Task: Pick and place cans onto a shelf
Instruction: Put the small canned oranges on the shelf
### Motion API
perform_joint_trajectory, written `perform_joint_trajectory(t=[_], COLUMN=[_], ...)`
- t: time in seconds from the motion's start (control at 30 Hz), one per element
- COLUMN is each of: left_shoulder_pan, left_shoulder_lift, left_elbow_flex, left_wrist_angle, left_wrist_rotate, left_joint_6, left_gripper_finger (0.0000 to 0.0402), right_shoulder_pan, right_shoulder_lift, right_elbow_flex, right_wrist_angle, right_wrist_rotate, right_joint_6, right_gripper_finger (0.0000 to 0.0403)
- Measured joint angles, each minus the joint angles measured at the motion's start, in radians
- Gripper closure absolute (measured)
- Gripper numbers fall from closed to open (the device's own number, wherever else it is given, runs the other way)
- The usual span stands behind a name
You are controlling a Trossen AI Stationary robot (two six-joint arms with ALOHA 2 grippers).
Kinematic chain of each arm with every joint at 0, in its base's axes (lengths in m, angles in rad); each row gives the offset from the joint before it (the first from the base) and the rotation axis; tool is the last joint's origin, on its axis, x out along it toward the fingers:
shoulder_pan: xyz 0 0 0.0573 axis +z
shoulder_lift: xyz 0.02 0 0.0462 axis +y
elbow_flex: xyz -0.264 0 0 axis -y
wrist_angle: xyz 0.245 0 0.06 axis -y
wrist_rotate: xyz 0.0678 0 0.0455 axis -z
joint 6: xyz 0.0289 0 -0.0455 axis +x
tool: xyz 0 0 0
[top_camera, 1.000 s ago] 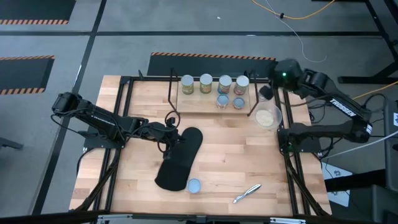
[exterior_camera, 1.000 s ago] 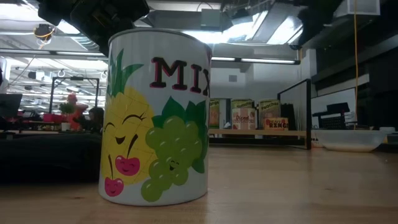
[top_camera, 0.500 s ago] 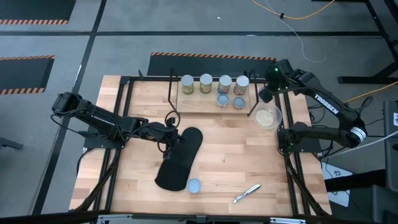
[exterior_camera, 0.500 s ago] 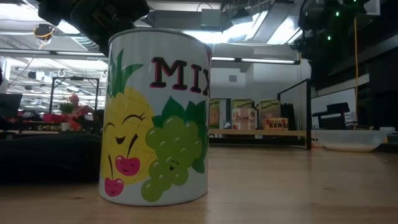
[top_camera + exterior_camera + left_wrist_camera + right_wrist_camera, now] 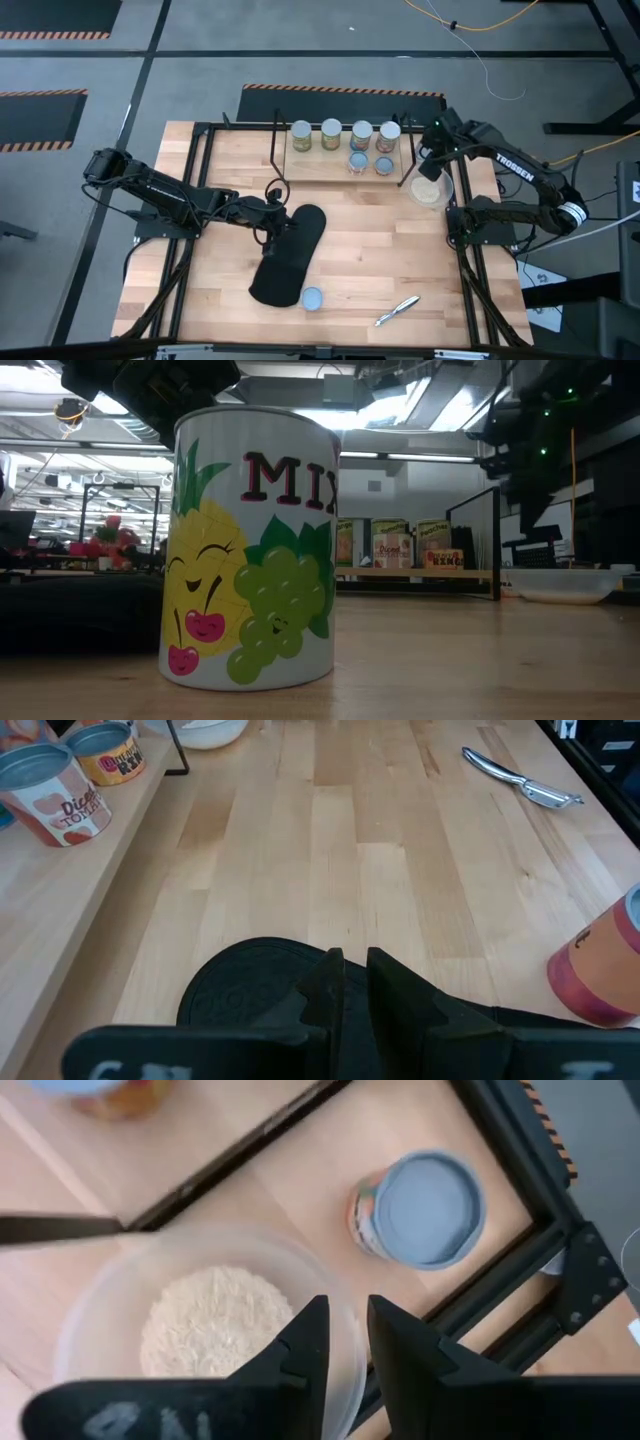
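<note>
In the low view a large can (image 5: 250, 550) blocks much of the shelf (image 5: 420, 573) behind it. We can read some shelved labels. A can (image 5: 600, 970) is cut off in the left wrist view.

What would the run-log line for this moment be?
right pincer above clear bowl of white rice, near blue-lidded can | left pincer over black mat | six cans on wooden shelf

The wooden counter (image 5: 360, 250) carries the shelf (image 5: 340, 165) at its far edge, a bowl (image 5: 429, 189), black mat (image 5: 290, 255), can (image 5: 312, 297) and silvery tool (image 5: 397, 310).
</note>
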Motion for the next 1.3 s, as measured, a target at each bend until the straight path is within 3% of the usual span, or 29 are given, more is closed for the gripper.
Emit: perform_joint_trajectory(t=[0.43,0.83,0.97,1.3], left_shoulder_pan=[0.000,0.000,0.000,0.000], left_shoulder_lift=[0.000,0.000,0.000,0.000], left_elbow_flex=[0.000,0.000,0.000,0.000], left_wrist_angle=[0.000,0.000,0.000,0.000], left_wrist_rotate=[0.000,0.000,0.000,0.000], left_joint_6=[0.000,0.000,0.000,0.000], left_gripper_finger=[0.0360,0.0360,0.0360,0.0360], right_shoulder_pan=[0.000,0.000,0.000,0.000], right_shoulder_lift=[0.000,0.000,0.000,0.000], right_elbow_flex=[-0.069,-0.069,-0.069,-0.069], right_wrist_angle=[0.078,0.131,0.132,0.233], right_wrist_rotate=[0.008,0.035,0.036,0.036], right_joint_6=[-0.022,-0.036,-0.122,-0.135], right_gripper_finger=[0.0323,0.0209,0.0203,0.0202])
